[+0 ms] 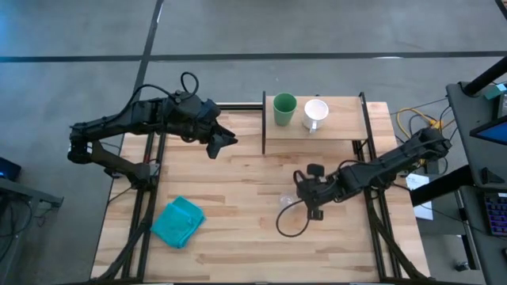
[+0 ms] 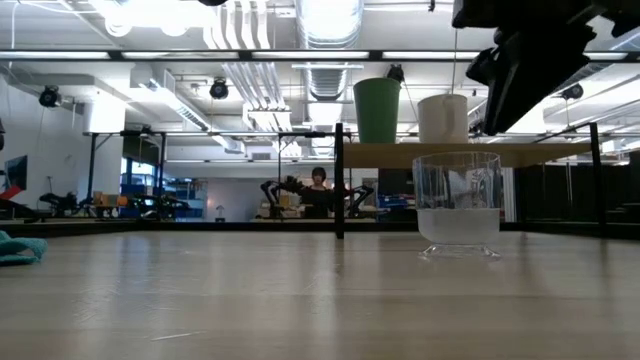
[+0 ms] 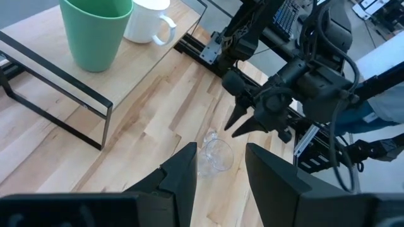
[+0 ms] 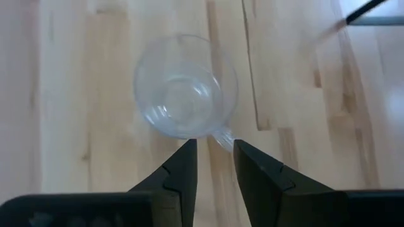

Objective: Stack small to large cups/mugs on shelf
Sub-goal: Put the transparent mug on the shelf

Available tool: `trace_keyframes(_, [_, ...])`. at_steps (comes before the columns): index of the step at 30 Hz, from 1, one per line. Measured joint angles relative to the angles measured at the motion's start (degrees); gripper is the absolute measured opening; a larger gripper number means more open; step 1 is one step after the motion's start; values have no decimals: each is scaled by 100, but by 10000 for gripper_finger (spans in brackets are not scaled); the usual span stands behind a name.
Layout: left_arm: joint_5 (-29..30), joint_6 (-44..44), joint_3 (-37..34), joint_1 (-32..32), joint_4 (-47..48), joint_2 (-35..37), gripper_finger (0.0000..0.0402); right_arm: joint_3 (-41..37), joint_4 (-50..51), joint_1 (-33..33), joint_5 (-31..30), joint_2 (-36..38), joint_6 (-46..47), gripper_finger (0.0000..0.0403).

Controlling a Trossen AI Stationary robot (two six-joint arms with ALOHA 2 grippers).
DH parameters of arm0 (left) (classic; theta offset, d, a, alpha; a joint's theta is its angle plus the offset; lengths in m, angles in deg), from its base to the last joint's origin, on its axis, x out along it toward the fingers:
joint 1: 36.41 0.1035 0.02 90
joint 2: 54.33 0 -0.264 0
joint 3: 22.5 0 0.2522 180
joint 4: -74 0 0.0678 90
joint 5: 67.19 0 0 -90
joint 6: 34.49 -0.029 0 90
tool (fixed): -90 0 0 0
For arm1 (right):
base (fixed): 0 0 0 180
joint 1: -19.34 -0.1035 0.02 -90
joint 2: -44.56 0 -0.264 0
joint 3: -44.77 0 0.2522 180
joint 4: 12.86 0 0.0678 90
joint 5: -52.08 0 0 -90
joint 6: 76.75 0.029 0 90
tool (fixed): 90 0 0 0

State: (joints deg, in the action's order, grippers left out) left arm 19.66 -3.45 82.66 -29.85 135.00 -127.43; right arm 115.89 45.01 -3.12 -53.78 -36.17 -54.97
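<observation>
- Clear cup (image 4: 186, 85) upright on the table (image 1: 238, 206), roughly 7 o'clock from the shelf (image 1: 341, 127) and well apart from it.
- Probably light, thin plastic, slick and easy to knock over; safest bet looks like pinching the rim wall, or the little handle stub at its side.
- Green tumbler (image 1: 284, 108) and white mug (image 1: 315, 114) already up on the shelf, side by side, not nested.
- Right gripper (image 4: 214, 167) hovering just above the cup, pointing down, jaws parted, holding nothing.
- Left gripper (image 3: 221, 173) parked at about 9 o'clock from the shelf, fingers spread, empty, aimed toward the cup.
- Teal cloth (image 1: 177, 222) off near the table's left front, out of the way.
</observation>
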Motion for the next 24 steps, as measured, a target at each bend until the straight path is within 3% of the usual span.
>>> trace_keyframes(4, [-3, 2, -2, -19, 1, 0, 121, -106, 52, 87, 25, -32, 48, 98])
trace_keyframes(9, [-25, 2, -2, -57, -1, 0, 121, -217, 57, 322, 525, -87, 134, 98])
trace_keyframes(24, [-22, 2, -2, -61, 1, 0, 121, -142, -6, 714, 577, -83, -270, 98])
